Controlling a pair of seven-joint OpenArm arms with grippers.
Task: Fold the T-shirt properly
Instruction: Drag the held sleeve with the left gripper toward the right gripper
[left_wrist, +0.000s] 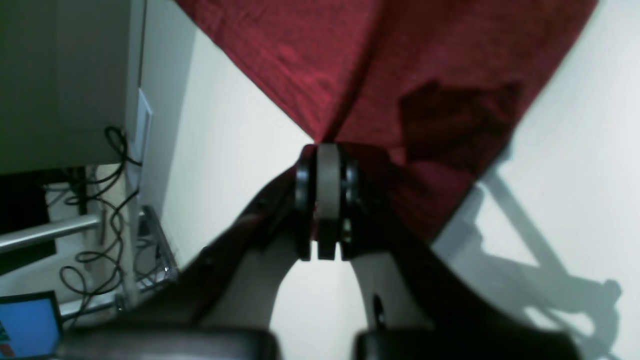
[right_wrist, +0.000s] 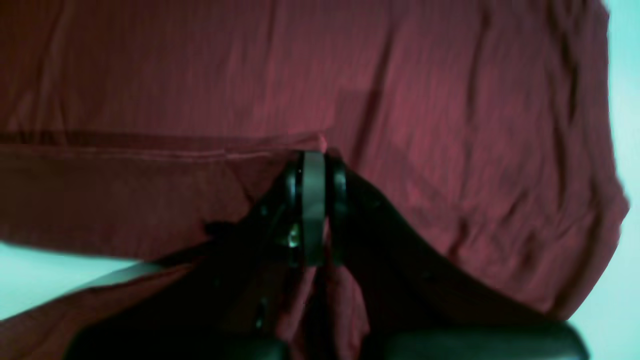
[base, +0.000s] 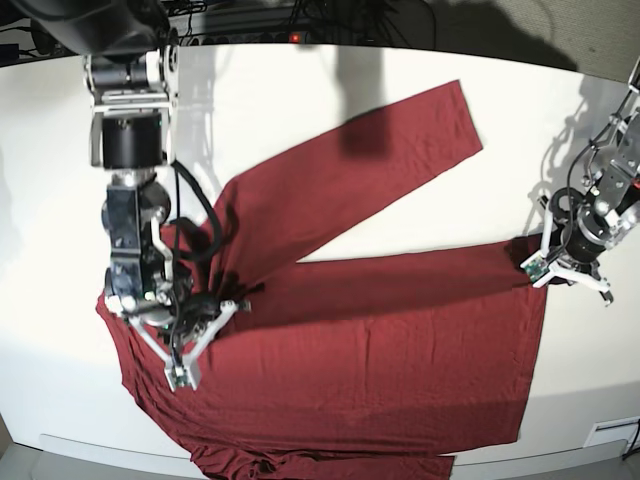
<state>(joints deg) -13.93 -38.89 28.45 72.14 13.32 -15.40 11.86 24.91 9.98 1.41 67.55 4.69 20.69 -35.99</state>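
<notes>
The maroon T-shirt lies spread across the white table, with one long sleeve stretched toward the back right. My left gripper is at the shirt's right edge. In the left wrist view this gripper is shut on a corner of the shirt. My right gripper is over the shirt's left part. In the right wrist view this gripper is shut on a hemmed fold of the shirt, with fabric bunched below it.
Cables and a power strip lie behind the table's back edge. Off the table, the left wrist view shows cables, a metal rail and a blue laptop screen. The second sleeve is bunched at the front edge.
</notes>
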